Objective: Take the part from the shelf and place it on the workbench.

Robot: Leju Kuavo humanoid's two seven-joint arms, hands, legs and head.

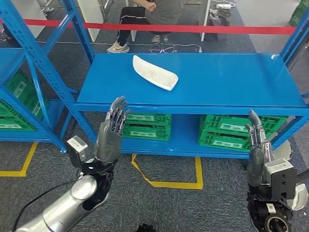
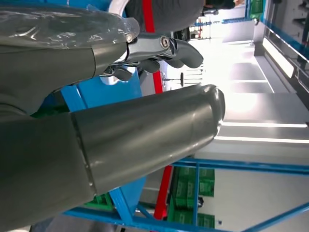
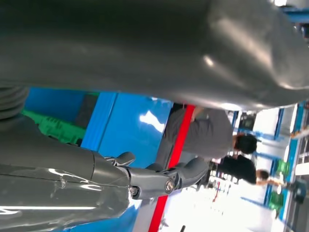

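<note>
While the white part (image 1: 155, 72) lies flat on the top board of the blue shelf (image 1: 226, 82), a little left of the middle and turned at a slant, both of the robot's arms are raised in front of that shelf and neither touches it. The left hand (image 1: 111, 133) stands upright just below the shelf's front edge, nearly under the part, its fingers (image 1: 117, 115) fairly straight, close side by side and holding nothing. The right hand (image 1: 258, 145) is well off to the other side, low by the shelf's right end, fingers likewise stretched upward with nothing in them. The close cameras at the wrists show the same: long grey fingers extended and nothing between them and the thick thumb. On the lower board sit green crates (image 1: 147, 126), one group under the part and another further right, and more green crates fill the neighbouring rack (image 1: 21, 92) on the left. The floor is grey carpet (image 1: 175, 208) marked with yellow tape lines (image 1: 171, 183). Behind the shelf runs a red barrier tape (image 1: 182, 29), and beyond it a person (image 1: 146, 19) sits in dark trousers and pale trainers. A white box (image 1: 222, 7) lies on the floor further back.
</note>
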